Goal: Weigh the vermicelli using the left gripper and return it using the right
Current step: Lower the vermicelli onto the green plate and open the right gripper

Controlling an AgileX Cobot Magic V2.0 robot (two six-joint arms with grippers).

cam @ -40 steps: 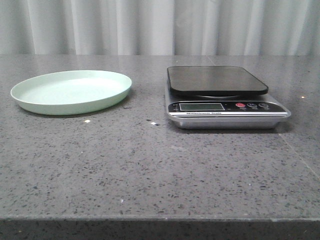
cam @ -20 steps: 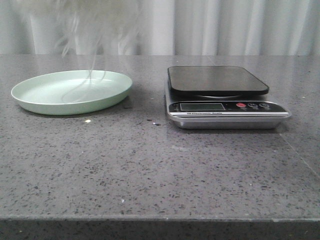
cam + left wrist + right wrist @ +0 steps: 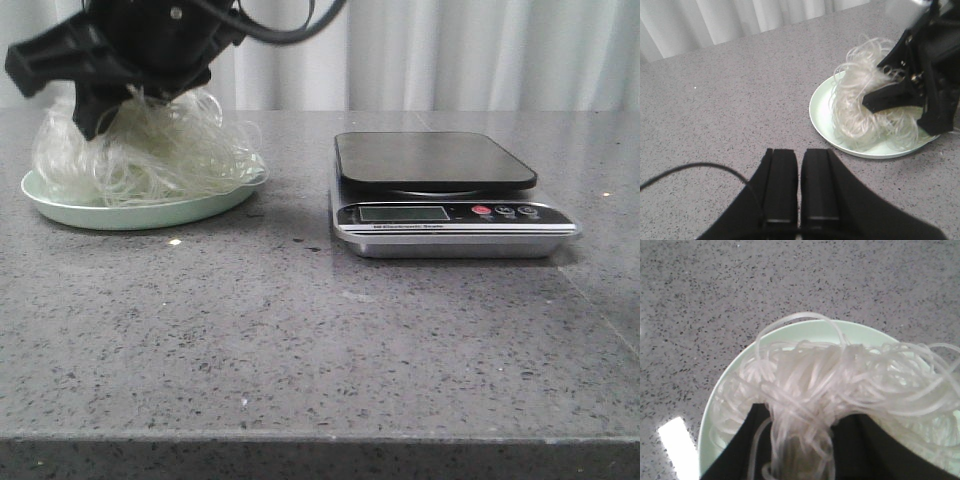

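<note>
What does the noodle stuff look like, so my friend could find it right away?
Start at the grey stone table and go to the pale-green plate, left of the kitchen scale. The vermicelli is heaped on that plate, a fluffy tangle of thin, see-through whitish loops with the right gripper pinching its top. Nothing else here is stringy.

Looks like a lab test bench to us: we see a grey speckled stone table (image 3: 320, 340), plain pale curtain (image 3: 480, 50) backdrop, digital kitchen scale (image 3: 450, 195), nothing homely.
</note>
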